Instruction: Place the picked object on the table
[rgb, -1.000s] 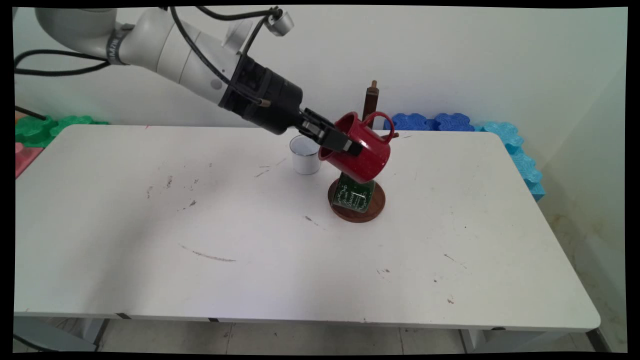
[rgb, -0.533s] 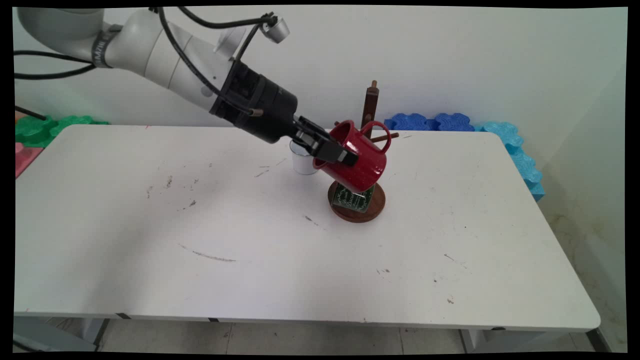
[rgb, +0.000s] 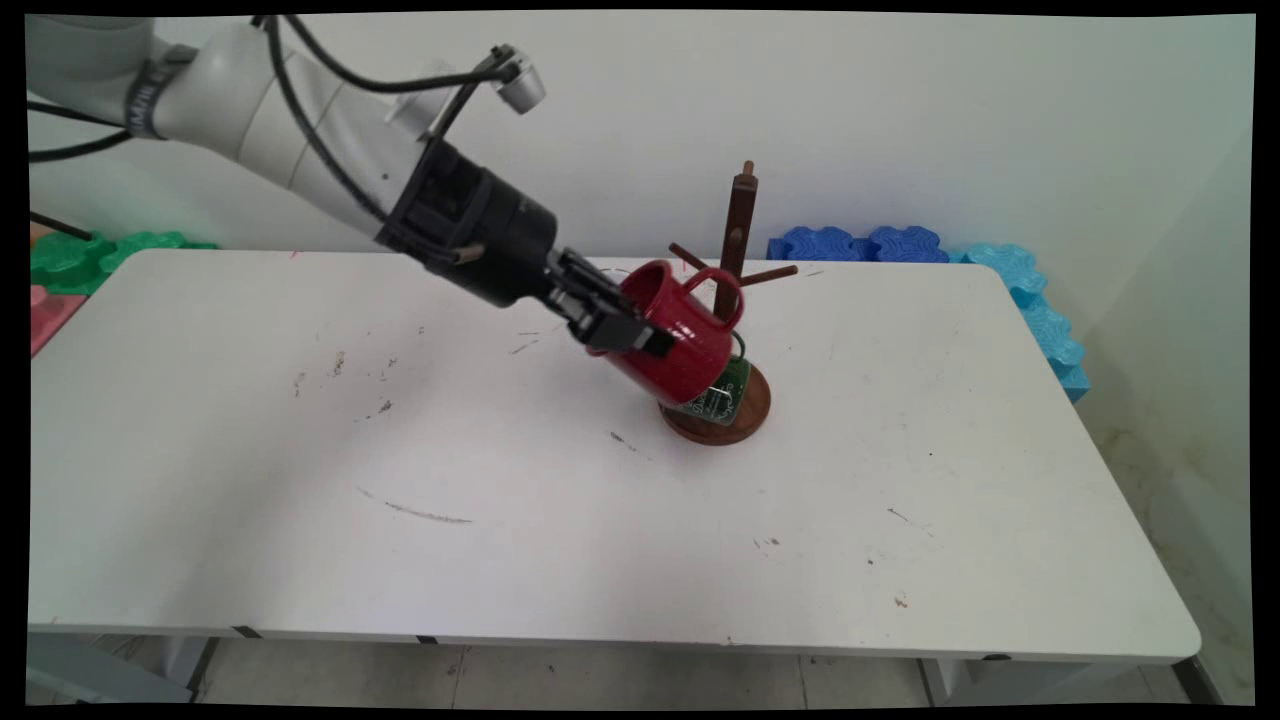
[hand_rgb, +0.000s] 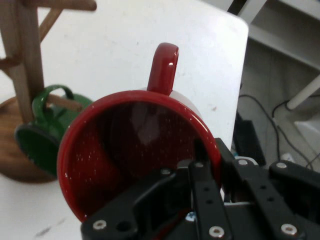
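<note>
My gripper is shut on the rim of a red mug, one finger inside and one outside the wall. The mug is tilted in the air with its handle pointing up, just left of a wooden mug tree. A green mug hangs low on the tree over its round wooden base. The red mug partly hides the green one in the main view.
Blue foam blocks lie along the wall behind the table, with lighter blue ones down the right side. Green foam pieces sit at the far left. The table's right edge is well away from the mug tree.
The arm has drawn back to the left and slightly down, carrying the red mug away from the tree's pegs. It now covers the white cup that showed behind it before.
</note>
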